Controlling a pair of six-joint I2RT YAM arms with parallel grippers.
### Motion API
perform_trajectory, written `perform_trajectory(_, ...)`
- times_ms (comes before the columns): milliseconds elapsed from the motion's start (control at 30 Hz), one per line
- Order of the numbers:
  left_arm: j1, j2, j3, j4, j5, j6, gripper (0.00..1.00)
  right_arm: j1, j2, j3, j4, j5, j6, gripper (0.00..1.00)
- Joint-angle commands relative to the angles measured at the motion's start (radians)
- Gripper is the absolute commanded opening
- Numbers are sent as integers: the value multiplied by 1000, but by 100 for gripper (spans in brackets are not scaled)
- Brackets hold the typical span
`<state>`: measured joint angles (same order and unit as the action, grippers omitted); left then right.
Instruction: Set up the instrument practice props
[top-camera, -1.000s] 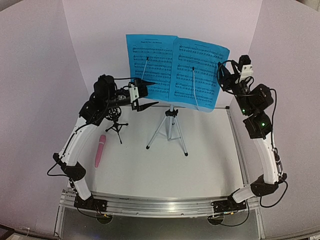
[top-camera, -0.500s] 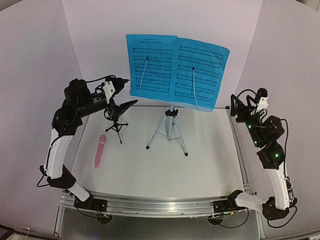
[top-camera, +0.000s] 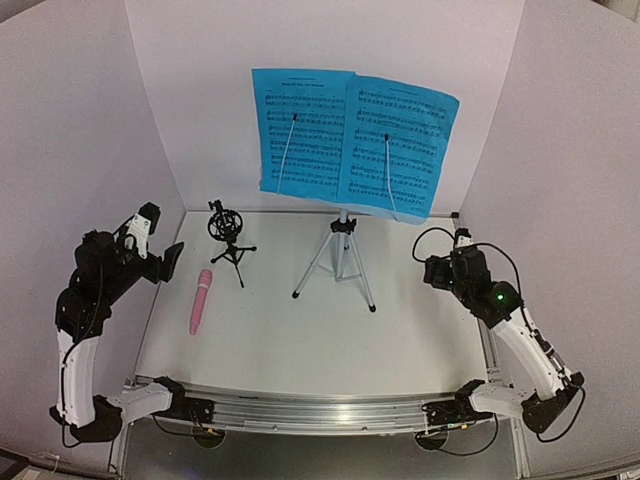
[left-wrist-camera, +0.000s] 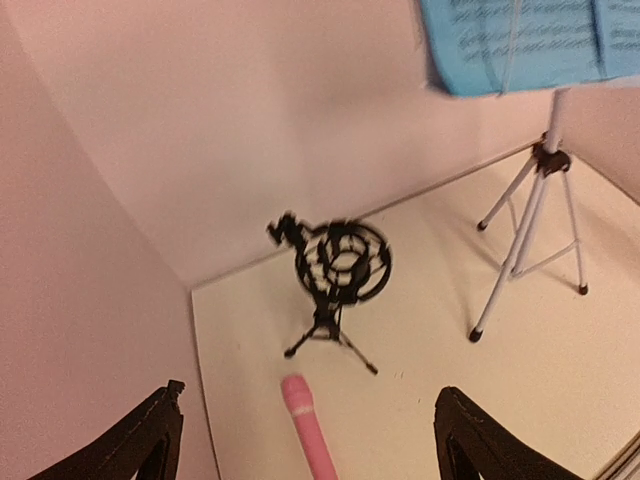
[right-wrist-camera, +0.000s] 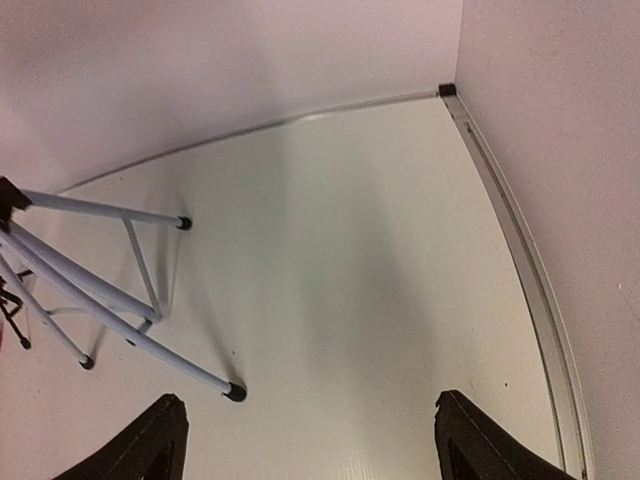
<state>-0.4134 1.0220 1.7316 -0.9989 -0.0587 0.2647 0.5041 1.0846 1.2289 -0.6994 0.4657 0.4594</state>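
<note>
Top external view: the left gripper (top-camera: 168, 261) hangs wide open and empty, near the pink microphone (top-camera: 200, 301) lying flat beside the black mic holder (top-camera: 227, 235). Two blue pages (top-camera: 350, 140) sit on the music stand (top-camera: 341, 250), their print too small to read. The right gripper (top-camera: 432, 272) is also spread and empty. Seating the microphone looks like the next step: grasp it and stand it in the holder's ring.

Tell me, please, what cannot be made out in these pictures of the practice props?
- Top view: the blue pages hide the stand's desk; their notes are too small to read.
- Left wrist view: the mic holder is blurred; the bottom edge cuts off the pink microphone.
- Right wrist view: the left edge cuts off the silver tripod.
</note>
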Motion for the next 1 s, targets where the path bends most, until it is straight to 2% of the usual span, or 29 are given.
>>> perform_trajectory(0, 127, -3, -193, -87, -42, -141, 87, -5, 6, -83, -47, 26, 79, 83)
perform_trajectory(100, 218, 35, -315, -100, 2, -205, 84, -5, -15, -178, 12, 11, 25, 84)
perform_trajectory(200, 289, 83, -436, -44, 72, -228, 83, -5, -100, -313, 130, -24, -31, 85)
perform_trajectory(300, 351, 217, -516, 12, 115, -229, 83, -5, -166, -414, 218, -19, -33, 85)
perform_trajectory(433, 390, 454, -499, 74, 71, -181, 76, -4, -183, -473, 271, -21, -36, 86)
perform_trajectory(600, 387, 679, -426, 153, 100, -150, 78, -5, -154, -480, 289, -33, -44, 86)
perform_trajectory(733, 369, 783, -410, 194, 98, -117, 75, -5, -135, -481, 303, -40, -52, 86)
perform_trajectory(967, 345, 892, -434, 283, -8, -79, 58, -5, -140, -481, 318, -42, -47, 87)
